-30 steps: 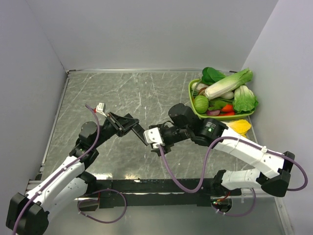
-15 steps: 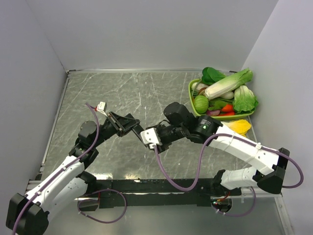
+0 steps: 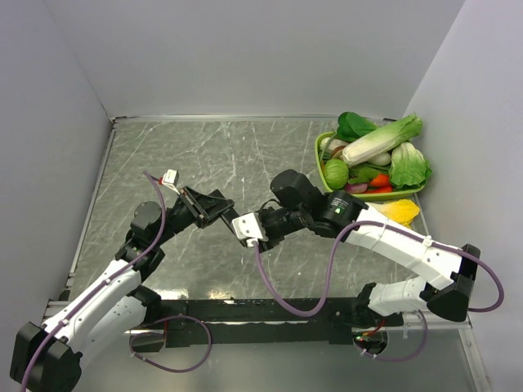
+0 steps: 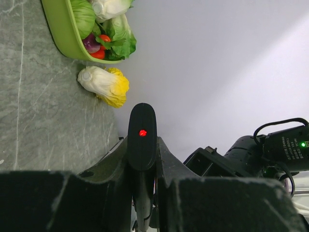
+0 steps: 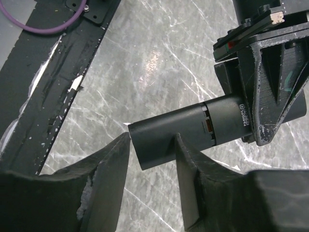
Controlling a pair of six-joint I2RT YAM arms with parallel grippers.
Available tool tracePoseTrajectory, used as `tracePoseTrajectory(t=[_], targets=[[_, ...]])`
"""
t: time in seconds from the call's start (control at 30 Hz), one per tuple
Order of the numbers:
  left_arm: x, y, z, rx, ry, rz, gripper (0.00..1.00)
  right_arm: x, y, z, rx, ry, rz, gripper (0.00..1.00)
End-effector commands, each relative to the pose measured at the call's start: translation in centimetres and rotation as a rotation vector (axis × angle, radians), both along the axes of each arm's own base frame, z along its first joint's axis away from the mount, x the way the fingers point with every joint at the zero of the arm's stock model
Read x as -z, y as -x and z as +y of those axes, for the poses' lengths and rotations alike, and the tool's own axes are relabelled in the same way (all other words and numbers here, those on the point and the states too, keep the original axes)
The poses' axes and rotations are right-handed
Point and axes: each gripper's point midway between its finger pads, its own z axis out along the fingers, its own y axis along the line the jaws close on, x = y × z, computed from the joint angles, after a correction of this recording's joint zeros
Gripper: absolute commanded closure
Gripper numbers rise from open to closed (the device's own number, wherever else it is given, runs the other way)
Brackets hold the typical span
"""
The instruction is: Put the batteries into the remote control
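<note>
The remote control point(image 4: 141, 137) is hidden at its lower end between the left fingers point(image 4: 116, 162); the green basket point(image 4: 63, 34) is cut off by the picture's top edge.

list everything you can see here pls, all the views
slim flat black plastic remote control: one, black with a red dot, held in the air between the grippers
batteries: none in sight
green plastic basket: one, green, table's far right
vegetables: several, green, white, red, purple, piled in the basket
yellow-and-white cabbage: one, on the table beside the basket
marbled grey table: one, under everything
left gripper: black, shut on the remote control
right gripper: black, fingers either side of the remote's free end, grip unclear
left arm, right arm: white and black, near edge
</note>
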Motion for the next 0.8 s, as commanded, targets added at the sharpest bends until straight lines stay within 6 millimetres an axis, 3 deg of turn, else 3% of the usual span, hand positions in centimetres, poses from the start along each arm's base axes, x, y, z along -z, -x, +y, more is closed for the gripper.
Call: tracePoseTrajectory(t=[0.0,0.33,0.77], targets=[[-4.9,1.1,-0.1,0.042,0.103,-0.136,0.98,1.0,-0.6,0.2,0.003,0.026,-0.015,0.54],[-6.5,1.8,-0.2,0.074,0.145,-0.174,0.98,2.8,-2.2,0.0,0.062,0.062,-0.057,0.59],[-7.0,2.7,-0.6,0.135,0.159,-0.200,0.98,2.8,-4.8,1.2,0.110,0.035,-0.129,0.59]])
